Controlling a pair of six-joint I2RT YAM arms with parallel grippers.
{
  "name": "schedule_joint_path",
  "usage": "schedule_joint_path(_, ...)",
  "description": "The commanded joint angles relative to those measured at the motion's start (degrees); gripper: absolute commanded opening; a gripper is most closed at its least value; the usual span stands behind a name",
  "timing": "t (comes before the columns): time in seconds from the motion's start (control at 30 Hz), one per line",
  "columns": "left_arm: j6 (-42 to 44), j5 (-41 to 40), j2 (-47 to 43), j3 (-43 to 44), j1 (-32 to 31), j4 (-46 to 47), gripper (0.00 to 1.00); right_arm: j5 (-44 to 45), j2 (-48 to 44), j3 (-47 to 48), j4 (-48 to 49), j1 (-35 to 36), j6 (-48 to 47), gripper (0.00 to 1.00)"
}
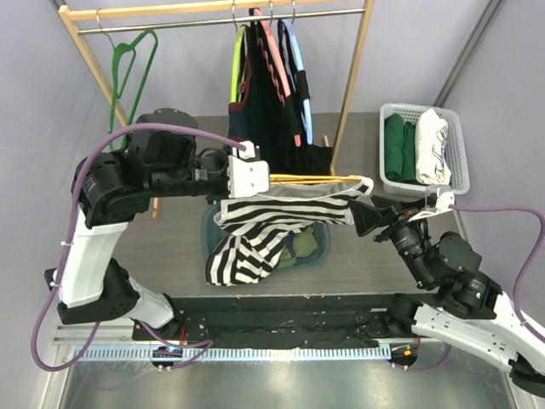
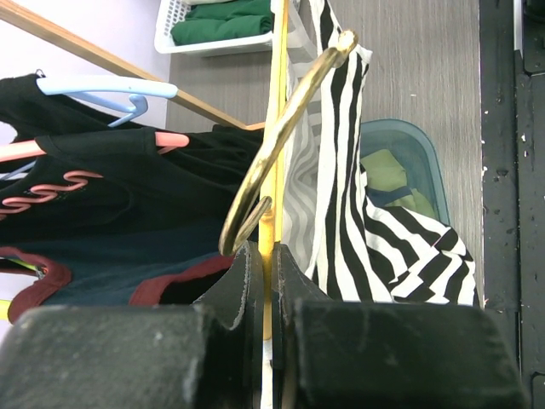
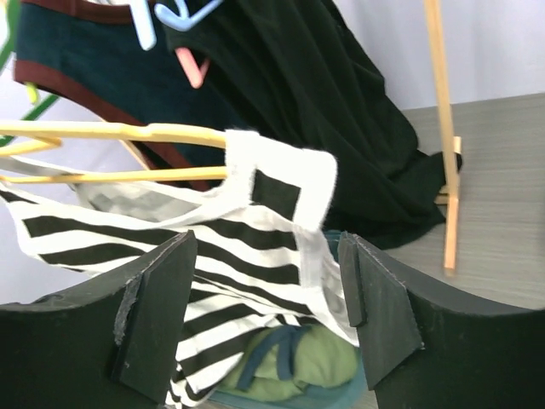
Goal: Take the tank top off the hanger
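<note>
Pale lilac-grey walls on both sides, light flat and even. Grey wood-grain tabletop, with a wooden clothes rack at the back; its metal rail carries dark clothes. White basket of folded clothes sits at the far right, and a teal bin mid-table.

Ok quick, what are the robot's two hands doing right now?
Left gripper: shut on the hanger.
Right gripper: open, holding nothing, facing the tank top.
</note>
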Motion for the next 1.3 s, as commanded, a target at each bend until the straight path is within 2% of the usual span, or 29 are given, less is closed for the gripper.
schedule_joint_path(0.0,-0.17,-0.25,-1.45,0.25,-0.06,0.23,0.00,-1.26,1.17,-1.07,8.96,0.23,0.60,0.70)
schedule_joint_path(0.13,-0.61,0.89,-1.54,0.34,-0.06,0.23,0.00,-0.29,3.71,-1.07,12.20,0.23,-0.28,0.56)
schedule_joint_path(0.17,-0.87,1.06,-1.54,0.51,-0.06,0.14,0.00,0.06,4.24,-0.98,12.65,0.23,-0.45,0.48)
schedule_joint_path(0.23,-0.79,1.15,-1.72,0.69,-0.14,0.14,0.00,0.77,5.82,-0.37,12.92,0.23,-0.19,0.38)
schedule_joint_path(0.27,-0.79,1.24,-1.72,0.69,-0.14,0.14,0.00,0.94,6.17,-0.19,12.92,0.23,-0.02,0.28)
schedule_joint_path(0.33,-0.88,1.24,-1.98,0.78,-0.14,0.14,0.00,1.56,6.79,-0.01,12.83,0.23,0.25,0.19)
schedule_joint_path(0.37,-0.79,1.15,-2.07,0.78,-0.14,0.05,0.00,1.91,6.88,-0.01,12.83,0.23,0.33,0.07)
schedule_joint_path(0.43,-0.88,1.15,-2.24,0.78,-0.14,0.14,0.00,3.83,6.53,-0.27,12.83,0.23,0.25,0.01)
schedule_joint_path(0.63,-0.88,0.89,-2.86,0.60,-0.14,0.14,0.00,11.22,1.27,-1.68,10.90,0.23,0.07,0.01)
schedule_joint_path(0.67,-0.88,0.98,-2.86,0.60,-0.14,-0.04,0.00,11.49,0.47,-2.03,10.37,0.23,0.51,0.04)
schedule_joint_path(0.73,-0.96,1.24,-2.86,0.52,-0.14,0.05,0.00,10.18,-1.46,-2.99,9.06,0.23,1.91,0.30)
schedule_joint_path(0.77,-0.79,1.33,-2.77,0.51,-0.14,-0.04,0.00,8.17,-1.64,-3.35,8.62,0.23,2.61,0.57)
schedule_joint_path(0.8,-0.88,1.33,-2.69,0.51,-0.14,-0.04,0.00,6.93,-1.73,-3.70,8.52,0.23,3.06,0.65)
schedule_joint_path(0.87,-0.88,1.68,-2.42,0.60,-0.14,0.14,0.00,3.25,-0.33,-4.23,8.61,0.23,4.64,0.74)
schedule_joint_path(1.0,-1.14,2.29,-1.90,1.39,-0.14,0.05,0.00,-2.21,3.27,-4.93,13.78,0.14,4.29,0.77)
schedule_joint_path(1.1,-1.49,2.65,-1.72,2.01,-0.14,0.05,0.00,-2.92,6.17,-4.32,16.94,0.23,3.77,0.76)
schedule_joint_path(1.2,-1.49,2.56,-1.89,1.92,-0.14,0.05,0.00,-3.62,7.93,-3.88,19.06,0.23,3.41,0.69)
schedule_joint_path(1.23,-1.58,2.56,-1.89,1.83,-0.14,-0.12,0.00,-3.71,8.28,-3.70,19.42,0.14,3.32,0.59)
schedule_joint_path(1.27,-1.49,2.56,-1.98,1.83,-0.14,-0.13,0.00,-3.72,8.20,-3.62,19.60,0.23,3.15,0.52)
